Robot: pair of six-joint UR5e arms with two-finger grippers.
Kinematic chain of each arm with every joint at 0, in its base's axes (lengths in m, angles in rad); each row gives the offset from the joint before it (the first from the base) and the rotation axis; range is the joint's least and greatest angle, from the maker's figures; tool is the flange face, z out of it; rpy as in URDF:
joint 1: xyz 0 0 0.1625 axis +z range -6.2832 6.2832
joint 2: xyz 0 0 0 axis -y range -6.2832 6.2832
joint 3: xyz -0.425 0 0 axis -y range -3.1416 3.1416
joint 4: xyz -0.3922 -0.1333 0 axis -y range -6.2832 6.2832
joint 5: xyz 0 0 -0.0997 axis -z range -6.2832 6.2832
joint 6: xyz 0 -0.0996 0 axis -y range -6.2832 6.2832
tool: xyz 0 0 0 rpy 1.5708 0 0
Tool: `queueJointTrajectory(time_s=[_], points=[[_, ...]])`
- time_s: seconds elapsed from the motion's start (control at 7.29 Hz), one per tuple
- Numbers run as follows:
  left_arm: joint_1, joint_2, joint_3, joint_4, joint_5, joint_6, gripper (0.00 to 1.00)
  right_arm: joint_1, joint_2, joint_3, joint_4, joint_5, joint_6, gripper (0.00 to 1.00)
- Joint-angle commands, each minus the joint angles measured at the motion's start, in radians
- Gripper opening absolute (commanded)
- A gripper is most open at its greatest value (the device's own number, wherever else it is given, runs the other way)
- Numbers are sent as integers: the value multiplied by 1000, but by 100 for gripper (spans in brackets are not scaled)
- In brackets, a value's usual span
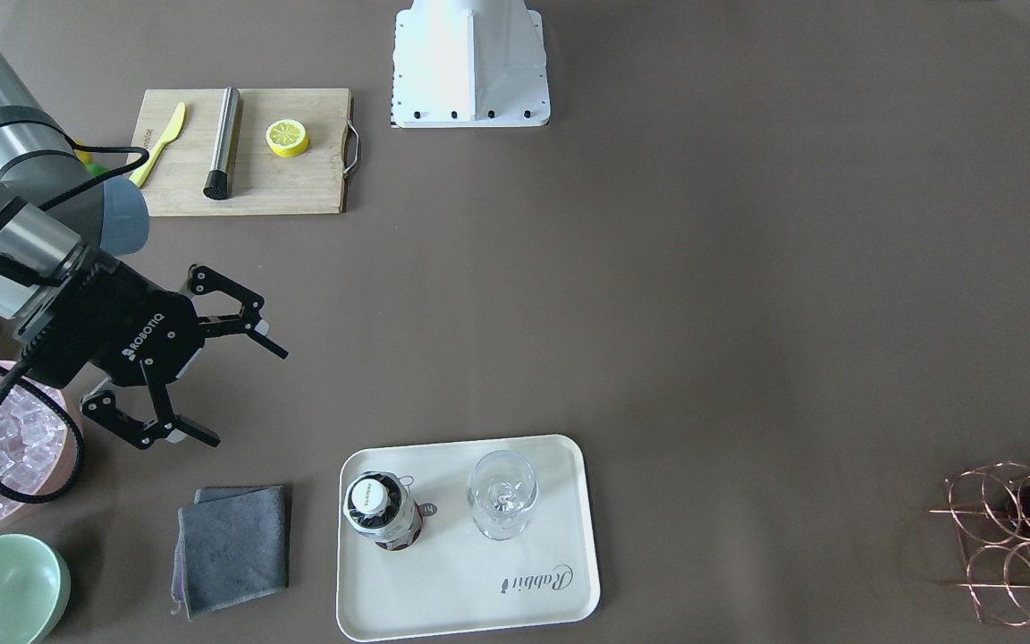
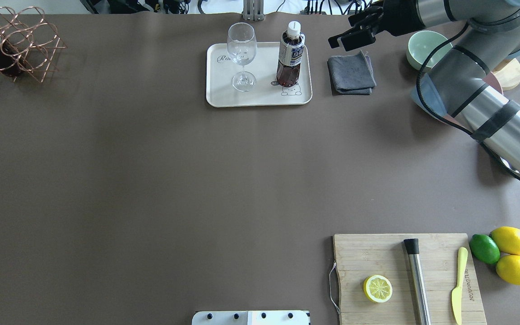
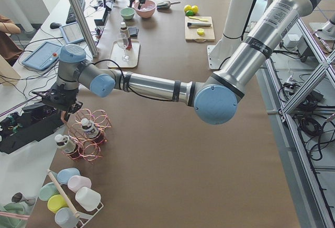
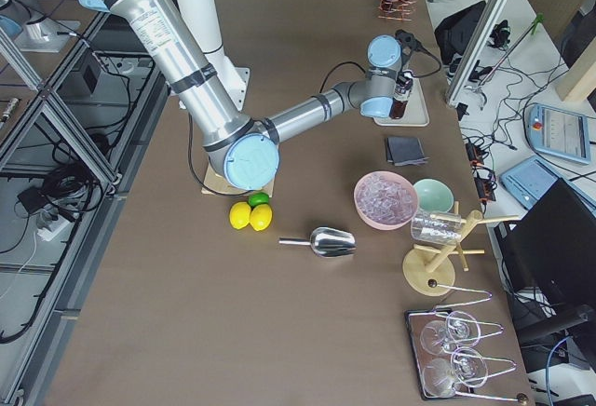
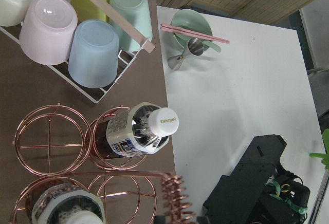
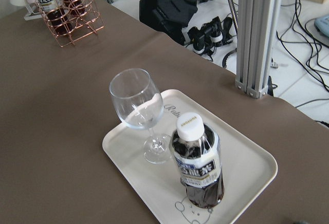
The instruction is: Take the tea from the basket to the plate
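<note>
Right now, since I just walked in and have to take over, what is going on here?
One tea bottle stands upright on the plate beside a wine glass. The right gripper hangs open and empty, clear of the plate, near the grey cloth. The left gripper is at the basket, where two more bottles sit; its fingers are slightly open.

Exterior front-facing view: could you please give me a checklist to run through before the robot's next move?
1. Tea bottle stands upright on the plate: ok.
2. Right gripper is open and well clear of the tea bottle: ok.
3. Wine glass is upright on the plate, apart from the tea bottle: ok.
4. Two other bottles sit in the basket cells, caps up: ok.
5. Left gripper is near the basket; slightly open.
</note>
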Motion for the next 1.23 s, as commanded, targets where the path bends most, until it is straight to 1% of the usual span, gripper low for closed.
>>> queueJointTrajectory(time_s=[0.0, 0.14, 0.27, 0.41, 0.55, 0.69, 0.82, 0.96, 1.1], points=[[2, 6, -7, -2, 24, -2, 97, 35, -208, 94, -155, 81, 1, 100], [-4, 7, -14, -2, 18, -3, 97, 41, -288, 204, -336, 82, 1, 100], [-8, 27, -46, -2, 13, 5, 97, 51, -344, 327, -578, 82, 1, 100], [-10, 70, -106, -1, 5, 20, 97, 83, -407, 430, -781, 81, -2, 100], [-21, 111, -150, 1, -83, 73, 97, 117, -495, 508, -901, 79, -17, 100], [-66, 130, -175, 11, -214, 136, 94, 156, -566, 523, -977, 75, -26, 100], [-88, 170, -183, 10, -360, 258, 88, 189, -609, 520, -1040, 70, -48, 100], [-94, 267, -232, 8, -440, 481, 89, 235, -678, 517, -1051, 68, -186, 100], [-94, 338, -305, 11, -444, 580, 89, 286, -738, 503, -1053, 53, -298, 100]])
